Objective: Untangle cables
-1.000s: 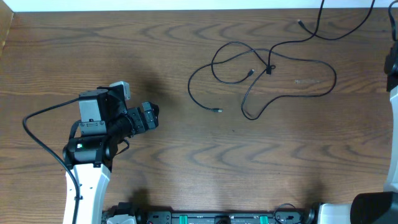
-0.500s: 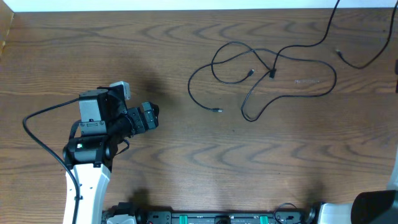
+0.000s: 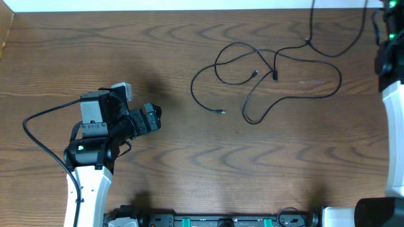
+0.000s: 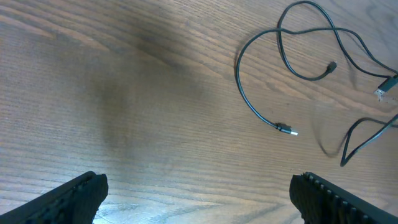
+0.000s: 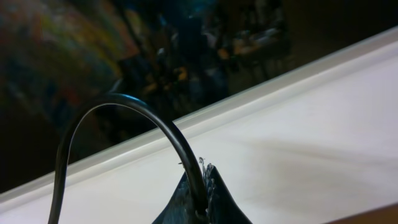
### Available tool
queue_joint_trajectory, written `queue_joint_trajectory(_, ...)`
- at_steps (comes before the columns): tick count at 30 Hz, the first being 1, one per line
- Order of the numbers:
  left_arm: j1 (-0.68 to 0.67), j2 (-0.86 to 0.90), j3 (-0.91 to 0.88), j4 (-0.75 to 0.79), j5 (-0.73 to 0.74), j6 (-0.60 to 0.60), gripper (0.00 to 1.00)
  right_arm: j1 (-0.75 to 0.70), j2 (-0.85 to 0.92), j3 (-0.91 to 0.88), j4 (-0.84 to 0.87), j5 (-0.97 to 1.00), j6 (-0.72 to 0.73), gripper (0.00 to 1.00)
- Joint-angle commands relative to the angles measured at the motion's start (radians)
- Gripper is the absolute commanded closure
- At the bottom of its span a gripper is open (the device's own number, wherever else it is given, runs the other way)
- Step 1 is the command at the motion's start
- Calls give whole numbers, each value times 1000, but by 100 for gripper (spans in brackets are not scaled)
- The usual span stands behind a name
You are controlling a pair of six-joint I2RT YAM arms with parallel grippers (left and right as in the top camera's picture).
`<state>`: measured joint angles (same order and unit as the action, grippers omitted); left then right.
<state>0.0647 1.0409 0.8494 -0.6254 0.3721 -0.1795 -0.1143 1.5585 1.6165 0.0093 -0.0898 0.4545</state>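
Overhead view, item record.

Item 1: cables (image 3: 275,73). Thin black cords in loose loops on the table (image 3: 189,176), well ahead of the left claw (image 3: 153,116) and off to its right. The left bend of a loop is the part nearest that claw, but well apart from it.

Item 2: lifted cable (image 5: 118,99). One strand rises from the loops towards the far edge of the table. It arches up out of the right claw (image 5: 200,194) and drops away to that claw's left.

Progress, as judged: early. One strand is raised, yet the loops on the table cross one another near a mid-run plug. No cord lies apart on its own. Left to do: draw the raised strand free of the crossings, then lay each cord out apart.

Left arm: well above the table and reaching towards the cables. Its fingers are spread wide, with nothing between them.

Right arm: along the right edge of the table, wrist raised short of the far edge and facing a pale surface. Its fingertips are pinched tight on the lifted cable.
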Motion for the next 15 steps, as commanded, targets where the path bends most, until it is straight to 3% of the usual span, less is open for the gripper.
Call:
queue_joint_trajectory(1,4,3,9,-3,11,9,2,62,0,8,16,5,-14,99)
queue_joint_trajectory(15,4,3,9,-3,11,9,2,285,4,8,109,6,-20,99)
